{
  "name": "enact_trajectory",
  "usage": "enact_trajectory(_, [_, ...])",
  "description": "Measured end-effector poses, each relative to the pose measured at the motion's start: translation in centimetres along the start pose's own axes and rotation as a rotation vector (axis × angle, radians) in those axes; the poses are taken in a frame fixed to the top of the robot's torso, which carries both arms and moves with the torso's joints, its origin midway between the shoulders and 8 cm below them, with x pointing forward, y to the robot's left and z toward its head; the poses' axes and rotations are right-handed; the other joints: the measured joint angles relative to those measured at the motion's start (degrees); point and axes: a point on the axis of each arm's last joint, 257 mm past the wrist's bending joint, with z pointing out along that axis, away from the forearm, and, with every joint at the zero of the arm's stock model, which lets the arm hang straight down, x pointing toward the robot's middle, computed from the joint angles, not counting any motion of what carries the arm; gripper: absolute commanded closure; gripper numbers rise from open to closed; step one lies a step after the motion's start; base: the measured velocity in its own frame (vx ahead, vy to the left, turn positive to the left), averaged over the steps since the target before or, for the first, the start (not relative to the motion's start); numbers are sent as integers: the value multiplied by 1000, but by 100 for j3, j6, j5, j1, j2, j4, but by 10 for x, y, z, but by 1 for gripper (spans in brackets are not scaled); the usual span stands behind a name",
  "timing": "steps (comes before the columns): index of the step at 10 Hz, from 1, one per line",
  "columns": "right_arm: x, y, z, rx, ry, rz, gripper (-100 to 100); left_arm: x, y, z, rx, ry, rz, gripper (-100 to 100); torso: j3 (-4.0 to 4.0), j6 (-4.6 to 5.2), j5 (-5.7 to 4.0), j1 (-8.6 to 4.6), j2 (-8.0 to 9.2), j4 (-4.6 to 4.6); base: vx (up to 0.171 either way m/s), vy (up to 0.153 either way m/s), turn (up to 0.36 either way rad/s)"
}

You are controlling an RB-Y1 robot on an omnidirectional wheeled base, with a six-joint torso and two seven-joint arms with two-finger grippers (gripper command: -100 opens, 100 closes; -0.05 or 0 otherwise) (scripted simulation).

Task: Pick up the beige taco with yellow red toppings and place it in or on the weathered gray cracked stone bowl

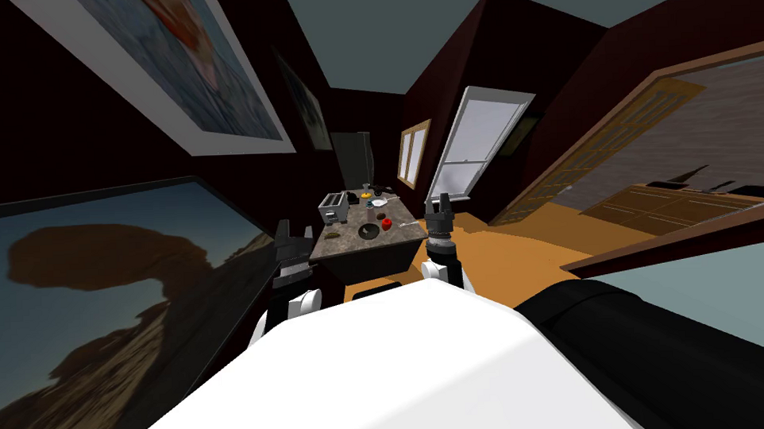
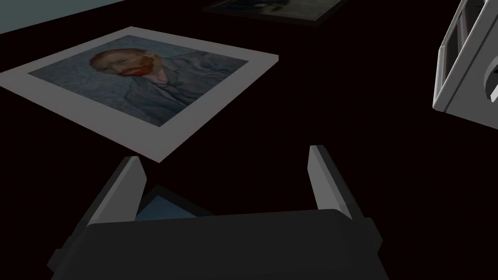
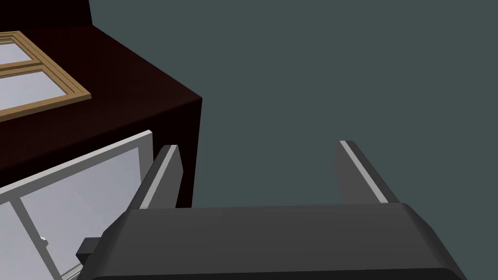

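Head view: the taco point(image 1: 333, 234) looks to be the tan oval near the left front edge of the grey table point(image 1: 402, 234), though it is too small to be sure. The dark round bowl point(image 1: 367, 232) sits just beside it, a red item point(image 1: 386, 222) past that, and a toaster point(image 1: 332, 207) behind. Left gripper point(image 1: 294, 233) and right gripper point(image 1: 439, 204) flank the table's near corners, fingers apart, empty, aimed away from the tabletop. Risks I see: picking the wrong small item, and my left arm clipping the table edge or toaster when it swings in.

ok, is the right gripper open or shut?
Open. The right gripper's two thin, light grey fingers stand wide apart, with nothing held between them.
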Motion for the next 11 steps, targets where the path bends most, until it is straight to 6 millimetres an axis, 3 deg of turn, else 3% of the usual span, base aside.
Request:
enact_trajectory(3, [0, 0, 0, 0, 0, 0, 0, 1, 19, 9, -50, 20, -19, -100, 6, 1, 1, 5, 11, 3, -33, 12, -49])
enact_trajectory(6, [0, 0, 0, 0, 0, 0, 0, 3, 52, 19, -131, 37, -48, -100, 4, 1, 2, 8, 7, 1, -21, 15, -51])
enact_trajectory(11, [0, 0, 0, 0, 0, 0, 0, 0, 91, 33, -234, 46, -75, -100, 1, -1, 1, 4, 2, 0, -11, 11, -30])
